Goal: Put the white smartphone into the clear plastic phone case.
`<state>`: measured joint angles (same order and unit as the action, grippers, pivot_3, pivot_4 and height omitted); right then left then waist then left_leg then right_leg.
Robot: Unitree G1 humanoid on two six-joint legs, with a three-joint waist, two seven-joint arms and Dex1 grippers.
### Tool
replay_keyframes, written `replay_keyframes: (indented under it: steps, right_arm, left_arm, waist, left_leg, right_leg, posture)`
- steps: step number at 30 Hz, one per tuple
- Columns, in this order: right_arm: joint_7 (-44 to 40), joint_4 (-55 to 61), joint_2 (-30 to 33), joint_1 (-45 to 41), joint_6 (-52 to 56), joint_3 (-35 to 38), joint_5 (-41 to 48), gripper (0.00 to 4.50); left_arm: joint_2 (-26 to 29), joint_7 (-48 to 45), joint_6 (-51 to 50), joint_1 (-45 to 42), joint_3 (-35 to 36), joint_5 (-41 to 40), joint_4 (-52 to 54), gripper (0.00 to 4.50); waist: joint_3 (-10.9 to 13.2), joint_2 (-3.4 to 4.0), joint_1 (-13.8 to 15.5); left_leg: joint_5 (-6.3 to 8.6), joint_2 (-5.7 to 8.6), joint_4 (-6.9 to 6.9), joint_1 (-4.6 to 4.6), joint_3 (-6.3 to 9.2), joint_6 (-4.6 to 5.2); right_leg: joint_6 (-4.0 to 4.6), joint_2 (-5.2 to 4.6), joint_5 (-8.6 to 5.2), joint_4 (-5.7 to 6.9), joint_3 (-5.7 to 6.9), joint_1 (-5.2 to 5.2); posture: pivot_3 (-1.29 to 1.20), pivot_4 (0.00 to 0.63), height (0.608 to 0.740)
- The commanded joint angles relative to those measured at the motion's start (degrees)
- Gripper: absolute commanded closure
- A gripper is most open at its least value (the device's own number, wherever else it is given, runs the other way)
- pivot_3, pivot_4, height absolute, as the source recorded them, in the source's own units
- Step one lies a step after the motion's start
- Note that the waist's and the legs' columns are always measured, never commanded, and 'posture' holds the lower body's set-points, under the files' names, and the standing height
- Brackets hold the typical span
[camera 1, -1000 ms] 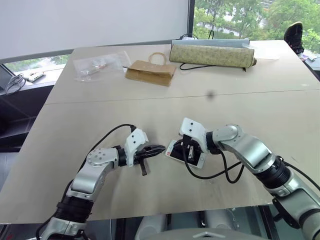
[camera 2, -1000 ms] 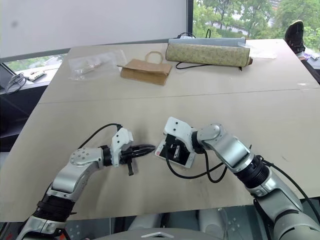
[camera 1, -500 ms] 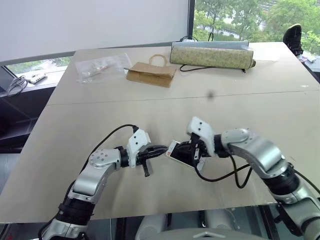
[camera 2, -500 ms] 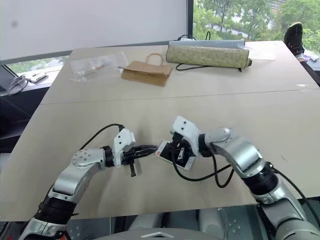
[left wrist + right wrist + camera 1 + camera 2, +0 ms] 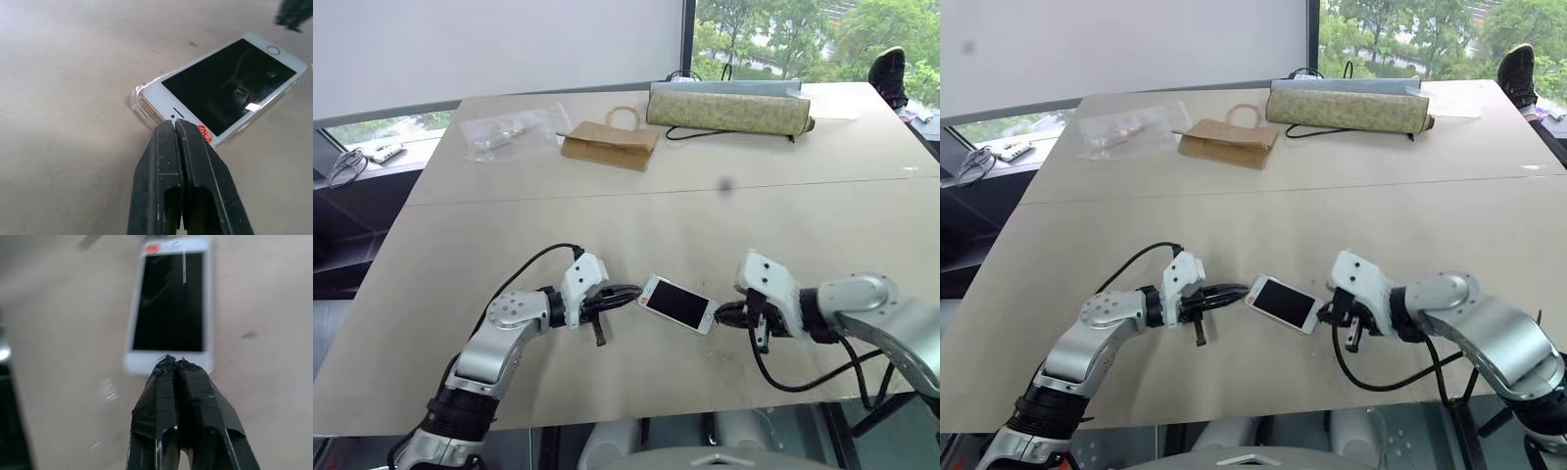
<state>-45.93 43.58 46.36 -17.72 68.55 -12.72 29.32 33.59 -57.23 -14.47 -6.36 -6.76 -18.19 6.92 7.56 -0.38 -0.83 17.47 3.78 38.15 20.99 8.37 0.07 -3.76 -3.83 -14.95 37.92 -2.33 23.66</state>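
The white smartphone (image 5: pixel 677 304) lies flat and screen up on the table between my two grippers. In the left wrist view, the glossy rim of the clear plastic phone case (image 5: pixel 138 99) wraps the corner of the smartphone (image 5: pixel 230 88) at its earpiece end. My left gripper (image 5: pixel 631 292) is shut and empty, its tips (image 5: pixel 175 126) right at that end; I cannot tell whether they touch. My right gripper (image 5: pixel 721 315) is also shut and empty. It points at the home-button end of the smartphone (image 5: pixel 171 303), its tips (image 5: pixel 173 363) close to the edge.
At the far side of the table lie a crinkly clear bag of small items (image 5: pixel 509 127), a brown paper bag (image 5: pixel 609 143) and a long patterned pouch (image 5: pixel 729 106) with a black cable. The table's front edge (image 5: pixel 636 416) runs just below my arms.
My right gripper has drawn away to the right, off the smartphone, which now lies uncovered. The left gripper has stayed where it was.
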Motion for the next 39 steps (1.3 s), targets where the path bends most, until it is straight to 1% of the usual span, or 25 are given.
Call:
replay_keyframes:
  steps: [1, 7, 19, 29, 33, 39]
  right_arm:
    - [1.19, 2.06, 0.67, -0.34, 0.54, -0.38, 0.97, 4.5]
    - [3.2, 0.39, -0.3, -1.96, 0.27, -2.85, 0.72, 4.5]
    - [3.25, 0.1, 3.67, -1.13, 0.49, -3.25, 1.13, 4.5]
    - [4.84, -2.82, 0.6, -3.34, -1.21, -7.83, -0.65, 4.5]
    - [4.26, -4.06, 0.3, -4.18, -2.63, -9.46, -1.25, 4.5]
    - [2.35, -9.06, -0.69, -7.61, -6.48, -12.78, -3.96, 4.5]
  left_arm:
    - [0.31, 0.06, 0.69, -0.4, 1.04, -0.07, -0.13, 4.47]
    - [0.73, -0.03, 1.22, -0.74, 1.2, 0.34, -1.27, 4.47]
    - [1.86, -0.09, 2.09, -0.51, 1.03, 1.45, -2.77, 4.47]
    - [1.25, -0.42, 3.73, -0.64, -0.22, 2.22, -4.28, 4.47]
    - [0.83, -0.44, 3.77, -0.74, -0.72, 2.39, -4.18, 4.47]
    - [0.65, -0.37, 3.31, -0.21, -0.77, 2.3, -3.1, 4.47]
  waist:
    - [0.0, 0.0, 0.07]
    - [0.0, -0.01, 0.11]
    - [0.03, -0.02, 0.12]
    - [0.03, -0.02, 0.13]
    - [0.03, -0.02, 0.17]
    - [0.03, -0.02, 0.16]
  left_leg:
    - [0.01, 0.0, 0.0, 0.0, 0.0, 0.01]
    - [-0.04, 0.0, 0.0, -0.01, 0.0, -0.07]
    - [-0.04, 0.0, -0.01, 0.0, 0.01, -0.06]
    - [-0.04, 0.0, -0.01, -0.01, 0.01, -0.06]
    - [-0.04, 0.0, -0.01, 0.0, 0.01, -0.07]
    - [-0.04, 0.0, -0.01, -0.03, 0.01, -0.06]
  right_leg:
    - [0.0, 0.0, 0.0, 0.0, 0.01, 0.0]
    - [0.0, 0.0, 0.0, -0.01, 0.01, -0.01]
    - [0.0, 0.0, 0.0, -0.03, 0.02, -0.01]
    - [0.0, -0.01, 0.0, -0.03, 0.02, -0.01]
    - [0.0, 0.0, 0.0, -0.04, 0.02, -0.01]
    - [0.0, 0.0, 0.0, -0.03, 0.02, -0.03]
  posture:
    - [0.0, 0.15, 0.74]
    - [0.0, 0.15, 0.74]
    - [0.0, 0.15, 0.74]
    - [0.0, 0.15, 0.74]
    - [0.0, 0.15, 0.74]
    - [0.0, 0.15, 0.74]
